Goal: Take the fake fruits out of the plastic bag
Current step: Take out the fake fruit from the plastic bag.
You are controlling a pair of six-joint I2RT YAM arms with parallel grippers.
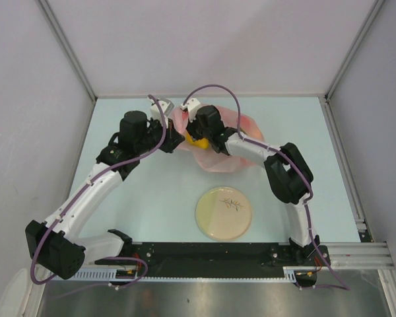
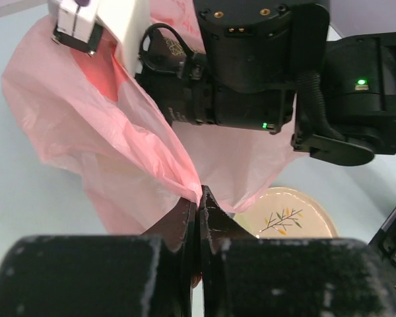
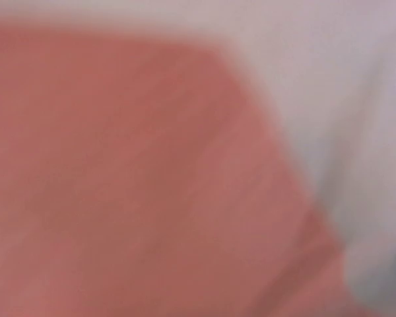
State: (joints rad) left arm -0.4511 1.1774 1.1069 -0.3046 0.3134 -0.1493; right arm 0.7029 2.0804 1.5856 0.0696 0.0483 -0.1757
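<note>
- The left claw (image 2: 198, 198) is clenched on a fold of the plastic bag (image 2: 86, 119), with pink film caught right at its tips. The cream plate (image 1: 224, 212) lies nearer the arm bases, with nothing on it, on the worktop (image 1: 165, 198).
- Just past the pinch, the right arm (image 1: 214, 129) is plunged into the bag's mouth. Its claw is buried in the film and its own camera gives only a pink blur. I cannot tell whether it is released or grasping anything.
- A yellow fruit (image 1: 199, 141) shows at the mouth, against the right arm's wrist. I cannot see the other fake fruits and take them to be inside.
- Beyond that, the rest of the bag lies crumpled toward the far side of the worktop.
- What worries me:
  - The pinch is on thin film, so a hard pull could tear it or let it slip. The mouth would then fall shut around the right arm.
  - Working blind, the right claw could close on film as easily as on fruit and drag the whole bag along.
  - The yellow fruit, if nudged, could roll away across the worktop.
</note>
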